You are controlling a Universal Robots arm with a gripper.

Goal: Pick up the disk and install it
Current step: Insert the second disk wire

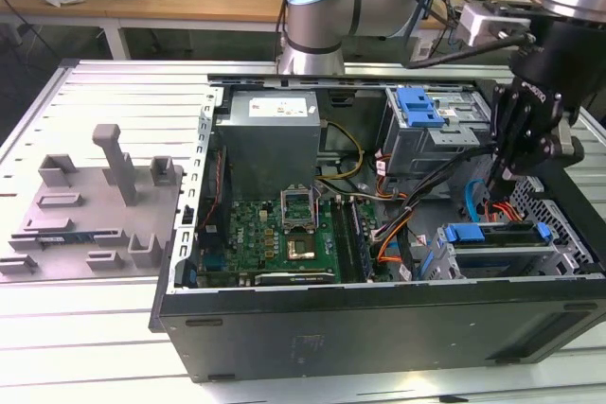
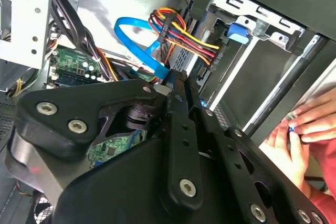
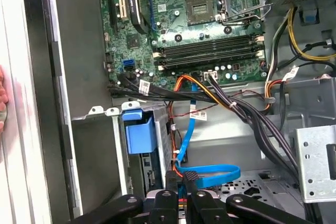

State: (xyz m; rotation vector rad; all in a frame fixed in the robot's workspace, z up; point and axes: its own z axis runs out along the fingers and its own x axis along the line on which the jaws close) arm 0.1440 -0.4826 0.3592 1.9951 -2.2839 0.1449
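Note:
The disk (image 1: 494,237), a flat drive in a bright blue carrier bracket, lies in the bay at the near corner of the open computer case (image 1: 379,319), on the exterior view's right. My gripper (image 1: 504,169) hangs just above and behind that bay. In the first wrist view its fingers (image 3: 172,190) stand close together, and the end of a thin blue cable (image 3: 212,173) sits at their tips. The same blue cable (image 2: 137,38) loops down to the gripper (image 2: 176,80) in the second wrist view. No disk is between the fingers.
The motherboard (image 1: 279,234) and power supply (image 1: 270,134) take up the case's left part. Bundled wires (image 3: 236,108) run across near the gripper. A second blue bracket (image 1: 418,106) sits on the far drive cage. A grey foam tray (image 1: 95,205) lies beside the case. A person's hand (image 2: 302,129) is close by.

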